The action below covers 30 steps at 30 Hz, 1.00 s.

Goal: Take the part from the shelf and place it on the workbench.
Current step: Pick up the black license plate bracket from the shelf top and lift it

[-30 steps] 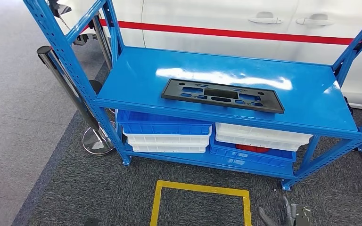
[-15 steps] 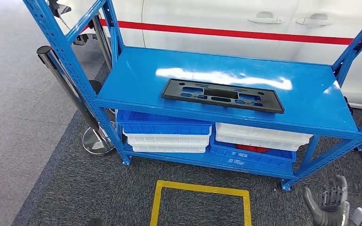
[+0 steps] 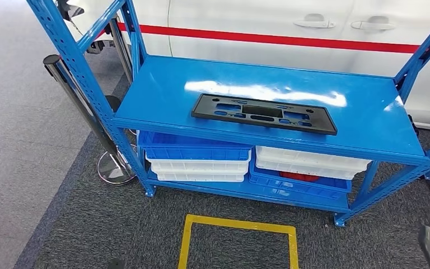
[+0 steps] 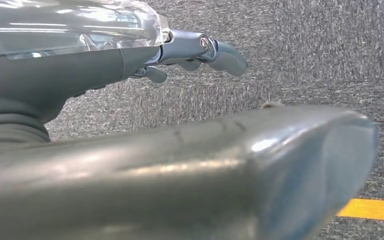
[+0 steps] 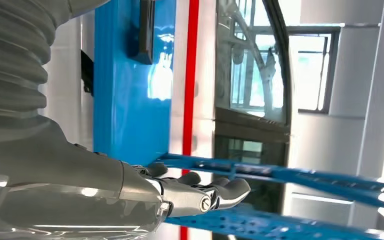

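The left robot hand (image 4: 130, 65) has a dark grey casing under a clear glossy cover, a thick smooth grey thumb and a small round screw. The right robot hand (image 5: 145, 192) adds a grey ribbed cover and silvery fingers.

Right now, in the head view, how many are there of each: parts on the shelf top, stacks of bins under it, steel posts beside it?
Part: 1
Bin stacks: 2
Posts: 2
Total: 5
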Each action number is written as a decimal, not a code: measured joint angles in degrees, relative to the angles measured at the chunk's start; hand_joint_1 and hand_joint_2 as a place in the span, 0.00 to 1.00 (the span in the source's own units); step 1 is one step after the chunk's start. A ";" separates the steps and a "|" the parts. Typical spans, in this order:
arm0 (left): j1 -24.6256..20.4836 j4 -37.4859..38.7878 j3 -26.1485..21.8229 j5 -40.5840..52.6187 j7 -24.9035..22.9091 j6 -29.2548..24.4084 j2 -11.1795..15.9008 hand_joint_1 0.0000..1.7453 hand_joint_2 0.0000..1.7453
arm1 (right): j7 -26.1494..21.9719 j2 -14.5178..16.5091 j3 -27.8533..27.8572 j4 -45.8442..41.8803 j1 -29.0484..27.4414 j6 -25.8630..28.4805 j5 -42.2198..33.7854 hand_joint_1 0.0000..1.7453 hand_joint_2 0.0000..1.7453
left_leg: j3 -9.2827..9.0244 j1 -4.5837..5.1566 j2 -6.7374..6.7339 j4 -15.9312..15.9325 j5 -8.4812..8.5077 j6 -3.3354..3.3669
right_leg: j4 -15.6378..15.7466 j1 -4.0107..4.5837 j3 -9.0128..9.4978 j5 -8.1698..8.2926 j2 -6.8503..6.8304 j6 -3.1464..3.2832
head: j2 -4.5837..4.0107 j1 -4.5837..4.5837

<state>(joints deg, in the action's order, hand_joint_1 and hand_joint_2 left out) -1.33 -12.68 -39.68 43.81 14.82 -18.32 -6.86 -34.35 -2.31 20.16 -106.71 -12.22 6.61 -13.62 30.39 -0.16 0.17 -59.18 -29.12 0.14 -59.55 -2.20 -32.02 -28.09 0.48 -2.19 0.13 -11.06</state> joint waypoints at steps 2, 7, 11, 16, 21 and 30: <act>-0.07 0.02 -0.17 0.35 0.01 -0.09 -0.03 0.00 0.00 | -0.34 -0.01 -1.01 -1.81 -0.63 1.61 3.07 0.00 1.00 | 0.06 0.06 0.01 -0.11 -0.06 0.14 | 0.09 -0.17 0.01 0.07 -0.01 -0.10 | 0.00 0.00; -0.15 0.02 -0.32 0.55 0.07 -0.27 -0.03 0.00 0.00 | -0.68 -0.02 -5.07 -4.02 -1.27 5.78 11.38 0.00 0.50 | 0.34 0.20 0.01 -0.48 -0.14 0.68 | 0.35 -0.41 0.04 0.34 -0.01 -0.65 | 0.00 0.00; -0.40 0.03 -0.60 1.09 0.09 -0.37 -0.38 0.00 0.00 | 0.00 -0.14 -9.44 -4.36 -1.03 7.93 17.35 0.00 1.00 | -0.60 -0.27 -0.09 1.76 1.22 1.89 | -0.86 -0.21 -0.43 -0.70 -0.21 -1.19 | -0.01 0.01; -0.52 0.18 -1.27 1.58 -0.06 -0.48 -0.98 0.00 0.00 | 2.38 -0.54 -15.54 -2.90 -0.33 10.78 25.72 0.00 1.00 | -0.80 0.05 -0.12 2.17 1.40 2.35 | -13.69 0.17 -7.38 -5.01 -0.32 -0.67 | 0.00 0.01; -0.63 0.31 -1.58 2.22 -0.28 -0.55 -1.45 0.00 0.00 | 4.75 -0.68 -21.47 -0.82 1.21 13.78 34.02 0.00 1.00 | -1.06 0.35 0.06 1.37 0.34 1.30 | -0.23 0.79 -1.57 1.96 -0.45 0.56 | 0.00 0.01; -0.78 0.48 -1.67 3.25 -0.73 -0.74 -1.84 0.00 0.00 | 9.93 -0.67 -29.73 3.18 3.67 18.99 49.25 0.00 1.00 | 7.01 -0.41 0.00 -14.24 -6.41 -1.49 | 1.08 0.65 -0.85 1.40 -0.65 2.36 | 0.00 -0.01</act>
<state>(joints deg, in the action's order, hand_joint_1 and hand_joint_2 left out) -2.12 -12.20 -41.35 47.06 14.09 -19.06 -8.70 -24.43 -2.98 -9.57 -103.53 -8.55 25.60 35.64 37.40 -0.57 0.17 -73.42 -35.53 -1.35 -58.47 -1.55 -32.88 -26.69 -0.17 0.17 0.13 -11.06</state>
